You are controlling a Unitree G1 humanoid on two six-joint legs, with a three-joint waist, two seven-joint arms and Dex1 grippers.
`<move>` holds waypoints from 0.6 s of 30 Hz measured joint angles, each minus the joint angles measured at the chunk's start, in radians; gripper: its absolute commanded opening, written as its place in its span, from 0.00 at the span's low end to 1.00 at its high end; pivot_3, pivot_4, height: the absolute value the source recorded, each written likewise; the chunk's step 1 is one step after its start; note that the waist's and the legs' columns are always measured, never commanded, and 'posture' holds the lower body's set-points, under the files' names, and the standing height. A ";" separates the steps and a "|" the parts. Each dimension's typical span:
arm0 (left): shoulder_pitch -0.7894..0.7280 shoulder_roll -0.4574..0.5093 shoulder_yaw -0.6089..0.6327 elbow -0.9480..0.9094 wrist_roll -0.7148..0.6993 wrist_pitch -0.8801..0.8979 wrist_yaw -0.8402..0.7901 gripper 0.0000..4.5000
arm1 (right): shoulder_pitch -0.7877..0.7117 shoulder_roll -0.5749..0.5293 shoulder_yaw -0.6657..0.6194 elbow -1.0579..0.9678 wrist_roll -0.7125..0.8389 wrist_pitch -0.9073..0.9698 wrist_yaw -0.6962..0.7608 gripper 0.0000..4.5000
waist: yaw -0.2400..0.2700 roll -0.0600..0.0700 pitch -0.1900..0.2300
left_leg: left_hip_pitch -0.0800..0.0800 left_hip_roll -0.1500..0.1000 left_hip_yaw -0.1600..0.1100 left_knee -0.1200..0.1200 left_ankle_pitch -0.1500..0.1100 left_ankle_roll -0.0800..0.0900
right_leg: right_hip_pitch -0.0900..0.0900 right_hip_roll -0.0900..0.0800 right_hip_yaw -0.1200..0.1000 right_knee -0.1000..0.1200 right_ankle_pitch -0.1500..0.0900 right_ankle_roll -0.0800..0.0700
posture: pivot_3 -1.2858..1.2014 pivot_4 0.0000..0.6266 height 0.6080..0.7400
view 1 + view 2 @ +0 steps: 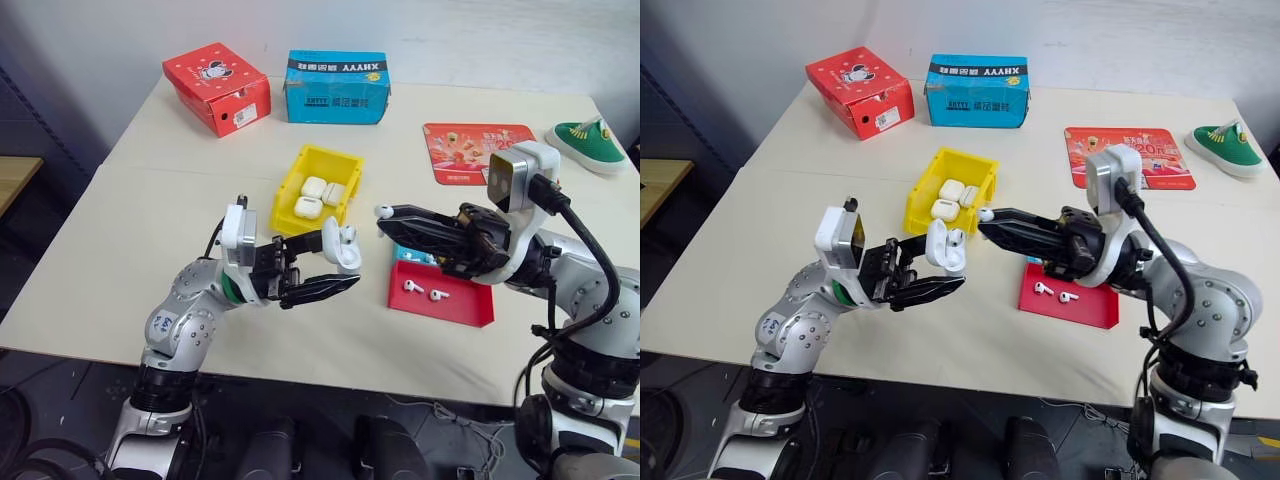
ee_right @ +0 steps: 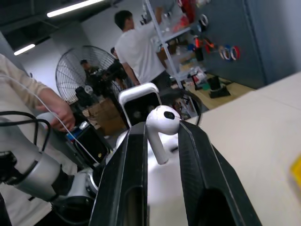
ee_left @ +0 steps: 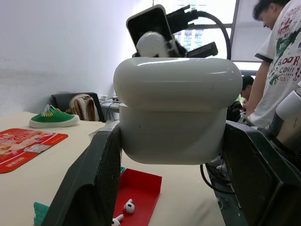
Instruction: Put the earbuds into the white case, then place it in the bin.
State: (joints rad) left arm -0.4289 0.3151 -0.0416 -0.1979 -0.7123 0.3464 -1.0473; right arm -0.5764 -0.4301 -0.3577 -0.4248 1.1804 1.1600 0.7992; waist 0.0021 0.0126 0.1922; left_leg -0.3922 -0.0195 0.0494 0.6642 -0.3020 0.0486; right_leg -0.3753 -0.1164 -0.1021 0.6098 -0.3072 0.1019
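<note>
Left gripper [image 1: 335,287] clamps the white case [image 1: 340,247] above the table [image 1: 150,200], its lid open, with one earbud seated inside. Right gripper [image 1: 385,213] pinches a second earbud [image 1: 384,211] between its fingertips, held just beside the case. Two more earbuds [image 1: 426,290] lie in the red tray [image 1: 470,308]. The yellow bin [image 1: 300,165], beyond the grippers, holds three white cases. Red box [image 1: 217,88], blue box [image 1: 337,87] and green shoe [image 1: 585,143] stand along the far edge
</note>
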 measured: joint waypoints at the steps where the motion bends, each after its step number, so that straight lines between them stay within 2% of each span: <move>1: 0.000 0.000 -0.001 0.004 0.009 -0.002 -0.001 0.62 | 0.004 0.003 0.001 -0.007 0.037 -0.003 -0.037 0.11 | -0.001 0.000 0.000 | 0.000 0.000 0.000 0.000 0.000 0.000 | 0.000 0.000 0.000 0.000 0.000 0.000 | 0.52 0.24 1.00; 7: 0.000 -0.005 -0.009 0.006 0.017 -0.014 -0.002 0.62 | 0.020 -0.007 0.038 -0.024 0.125 -0.035 -0.128 0.11 | -0.003 0.000 0.000 | 0.000 0.000 0.000 0.000 0.000 0.001 | 0.000 0.000 0.000 -0.001 0.000 0.000 | 0.52 0.24 1.00; 18: 0.002 -0.028 -0.010 0.010 0.032 -0.031 0.010 0.62 | 0.094 -0.083 0.140 -0.047 0.095 -0.122 -0.105 0.11 | -0.002 0.000 0.000 | 0.000 0.000 0.000 0.000 0.000 0.001 | 0.000 0.000 0.000 -0.002 0.000 0.000 | 0.52 0.24 1.00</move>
State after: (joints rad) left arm -0.4268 0.2870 -0.0518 -0.1879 -0.6805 0.3156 -1.0370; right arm -0.4827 -0.5129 -0.2174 -0.4716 1.2757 1.0378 0.6945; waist 0.0006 0.0126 0.1922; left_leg -0.3926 -0.0195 0.0496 0.6639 -0.3025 0.0500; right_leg -0.3752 -0.1164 -0.1022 0.6078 -0.3072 0.1020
